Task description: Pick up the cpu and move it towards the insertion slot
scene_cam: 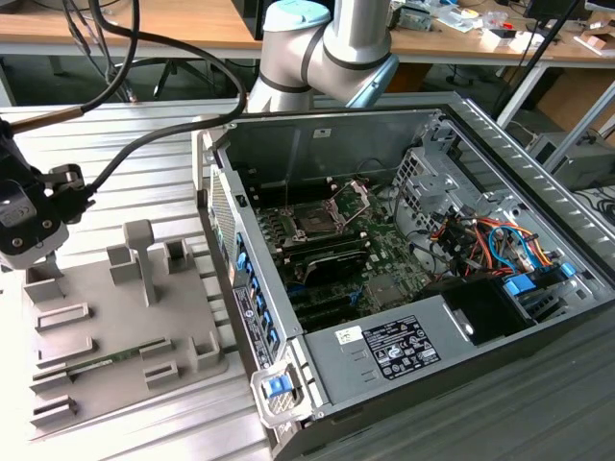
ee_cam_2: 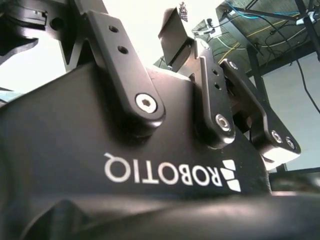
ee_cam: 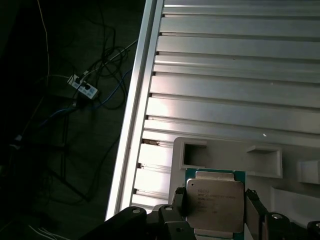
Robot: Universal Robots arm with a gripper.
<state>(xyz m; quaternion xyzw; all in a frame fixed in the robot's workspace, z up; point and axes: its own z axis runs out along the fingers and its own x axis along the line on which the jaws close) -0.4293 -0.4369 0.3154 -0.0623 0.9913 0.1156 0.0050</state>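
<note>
My ribbed metal table (scene_cam: 154, 163) stands in a workshop with wooden desks (scene_cam: 144, 29) behind. I count one cpu (ee_cam: 215, 202), one insertion slot (scene_cam: 312, 221), and two fingers (ee_cam: 251, 207) pinching the cpu.

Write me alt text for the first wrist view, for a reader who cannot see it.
A silvery cpu is at the pincer, over a grey fixture. Beyond stretches a ribbed metal table; cables lie on the dark floor.
</note>
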